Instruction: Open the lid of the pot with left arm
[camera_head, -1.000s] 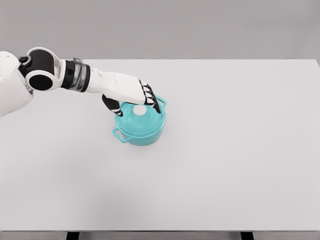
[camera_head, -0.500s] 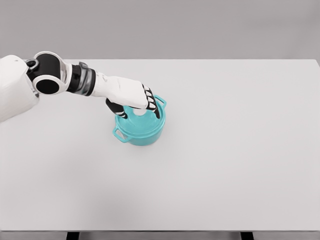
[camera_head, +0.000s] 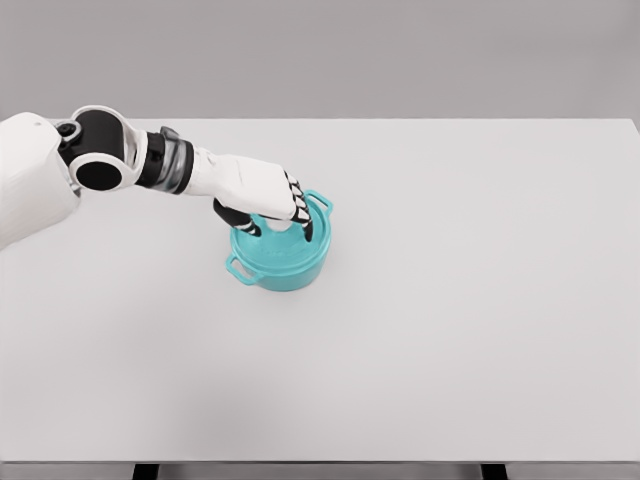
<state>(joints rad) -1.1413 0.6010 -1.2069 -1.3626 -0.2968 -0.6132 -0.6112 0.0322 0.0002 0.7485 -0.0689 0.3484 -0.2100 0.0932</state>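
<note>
Fingers (camera_head: 296, 215) of the left hand (camera_head: 262, 192) curl around the knob on the lid (camera_head: 280, 245); the pot (camera_head: 281, 264) sits left of centre on the table (camera_head: 480, 300), lid not yet lifted.

The white table (camera_head: 470, 330) lies bare on every side of the teal pot (camera_head: 281, 262), so a hand could reach it from the right, the front or the far edge with nothing in the way. The one obstacle is the left arm (camera_head: 150, 162) itself, which crosses from the picture's left above the table, and the left hand (camera_head: 268, 200), which covers the lid (camera_head: 285, 246) from above with fingers (camera_head: 299, 208) curled down around the white knob. The pot's side handles (camera_head: 240, 269) stick out at front left and back right.
</note>
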